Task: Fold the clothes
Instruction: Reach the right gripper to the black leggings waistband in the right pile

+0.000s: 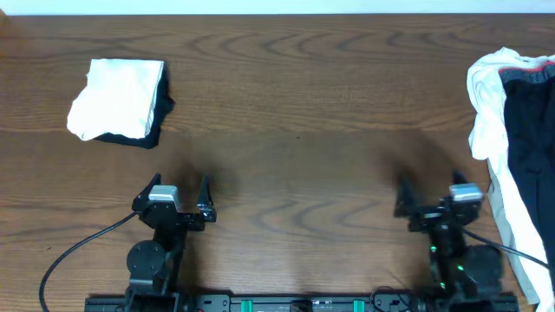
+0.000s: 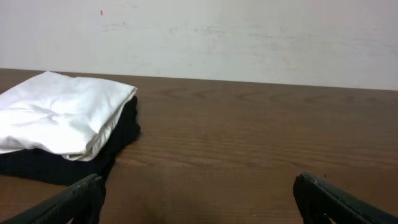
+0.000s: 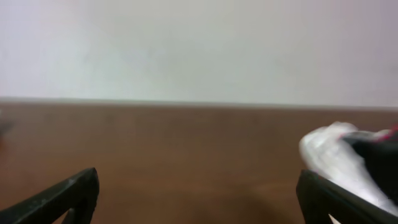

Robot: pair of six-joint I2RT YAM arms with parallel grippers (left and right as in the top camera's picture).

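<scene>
Sitting near the front edge of the table point(image 1: 295, 113) on the left side, the left gripper point(image 1: 180, 185) had its jaws spread wide, gripping nothing and touching nothing. Up by the far left corner was a folded stack: white folded cloth point(image 1: 117, 100) lying on a black garment point(image 1: 159, 117) that peeked out along its right and front sides. Only bare wood lay between that gripper and the stack. Over on the right, the right gripper point(image 1: 431, 191) was fully released too, also near the front edge. Just beside it, along the right edge, lay the unfolded pile. It was a crumpled white T-shirt point(image 1: 486, 113) with black leggings point(image 1: 529, 130) on top, and their red-orange waistband point(image 1: 531, 66) showed toward the far side, partly cut off by the frame.
</scene>
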